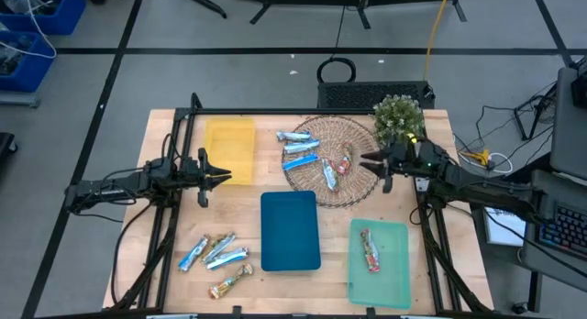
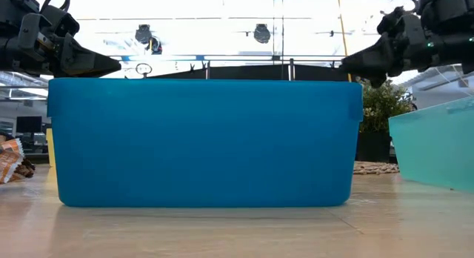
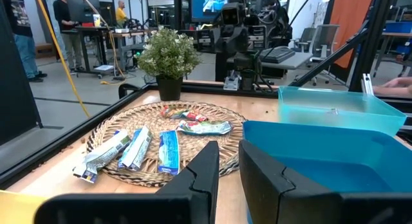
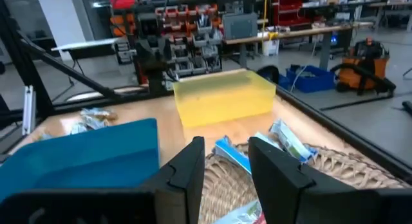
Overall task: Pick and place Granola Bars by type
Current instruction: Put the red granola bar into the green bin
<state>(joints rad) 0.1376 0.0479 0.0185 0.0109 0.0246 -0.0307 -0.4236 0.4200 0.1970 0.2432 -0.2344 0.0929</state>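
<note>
Our right gripper [image 1: 378, 166] hangs just off the right rim of the wicker tray [image 1: 359, 192], fingers parted a narrow way and holding nothing. The nearest granola bars are the red ones [image 1: 336, 165] on the weave just ahead of it, with three blue-and-silver bars [image 1: 297, 148] further across. We judge the step in hand to be taking a red bar to join the one already lying in the green tray [image 1: 396, 235]. To do it well we should come down with the fingers square across the bar's short width, press lightly so the foil does not skate on the weave, and lift clear of the rim before swinging over.

Our left gripper [image 1: 217, 176] waits at the edge of the yellow tray [image 1: 229, 134], fingers also slightly apart and empty. More bars, blue and gold, lie loose on the table [image 1: 213, 253] beside the blue tray [image 1: 290, 229].

Only the high view shows both that loose group and the bar in the green tray. The low view is almost filled by the blue tray's wall; it does show both grippers well above the table, and what may be a wrapper at its left edge, though that is hard to tell. The left wrist view shows the blue bars lying side by side.
</note>
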